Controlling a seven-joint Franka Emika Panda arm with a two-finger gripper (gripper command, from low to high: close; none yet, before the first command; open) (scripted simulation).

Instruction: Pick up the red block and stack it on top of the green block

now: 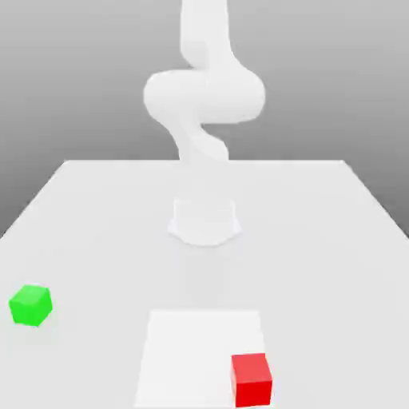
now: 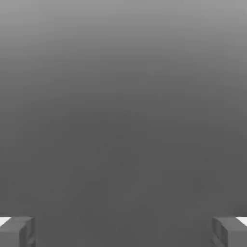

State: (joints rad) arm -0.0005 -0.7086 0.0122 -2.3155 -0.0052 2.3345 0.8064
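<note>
Off the pale square (image 1: 192, 351) toward the exterior view's left, and well apart from it, sits the green block (image 1: 31, 305), turned so that one face is mostly toward the viewer; if the red one were set down without matching that turn, or off-centre, it could overhang and tip, and a low approach could nudge the green block away. Beyond the square, toward the far side of the table (image 1: 96, 208), rises the white arm (image 1: 204, 96) on its base (image 1: 204, 224). The gripper (image 2: 123, 231) has its fingers spread wide with nothing between them, so the grasp is yet to be made; they would probably need to straddle the cube evenly, or one tip might land on its top or shove it sideways. At the square's near corner on the exterior view's right is the red block (image 1: 252, 381), upright; whether its whole base rests on the square I cannot tell. A poorly centred pinch there could make it twist or slip during the lift. I see nothing standing between the two cubes, so the likelier trouble is carrying the red one too low across the square and striking the green one's side.
</note>
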